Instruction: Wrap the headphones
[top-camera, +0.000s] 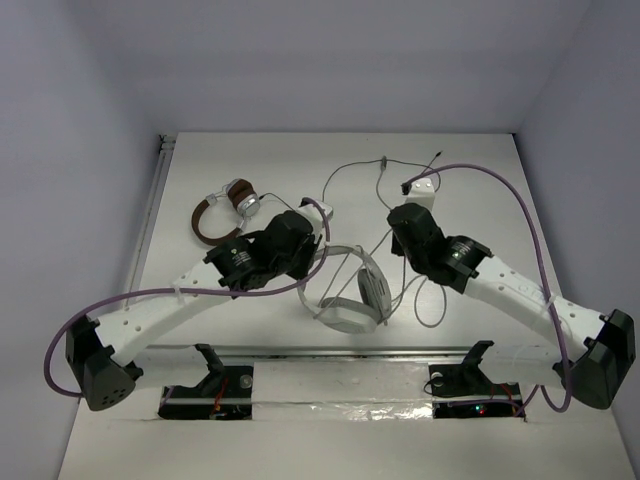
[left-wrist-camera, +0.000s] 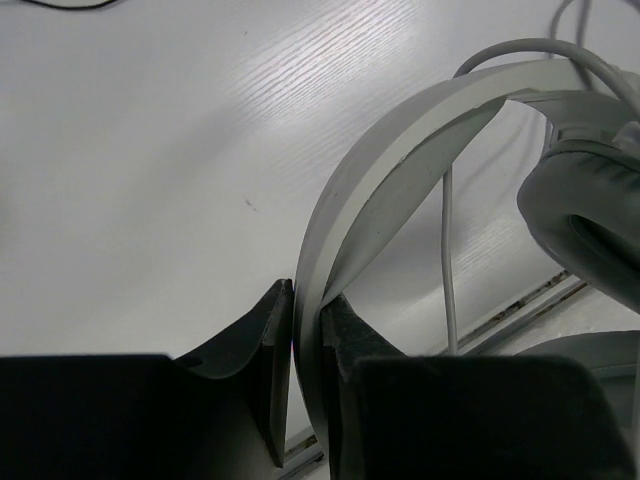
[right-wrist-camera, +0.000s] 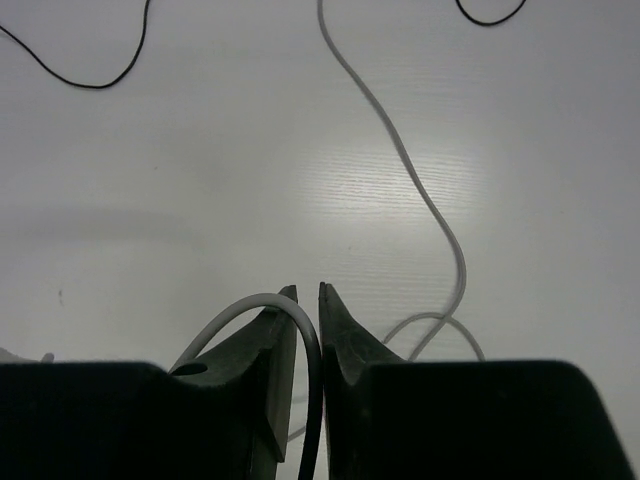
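Observation:
The white headphones (top-camera: 352, 312) hang over the table's middle, headband (left-wrist-camera: 400, 150) up in my left gripper (top-camera: 318, 245). In the left wrist view the left gripper (left-wrist-camera: 308, 300) is shut on the headband's edge, with a grey ear cup (left-wrist-camera: 585, 215) to the right. The thin grey cable (top-camera: 350, 168) loops over the far table and comes back to my right gripper (top-camera: 398, 232). In the right wrist view the right gripper (right-wrist-camera: 308, 292) is partly open around the cable (right-wrist-camera: 300, 325), which arches over the left finger and drops between the jaws. More cable (right-wrist-camera: 400, 160) lies on the table beyond.
The smaller brown headphones (top-camera: 225, 212) lie left of the left gripper, their thin black cord (right-wrist-camera: 90, 78) on the far table. A metal rail (top-camera: 330, 350) runs along the near edge in front of the arm bases. White walls close in the table.

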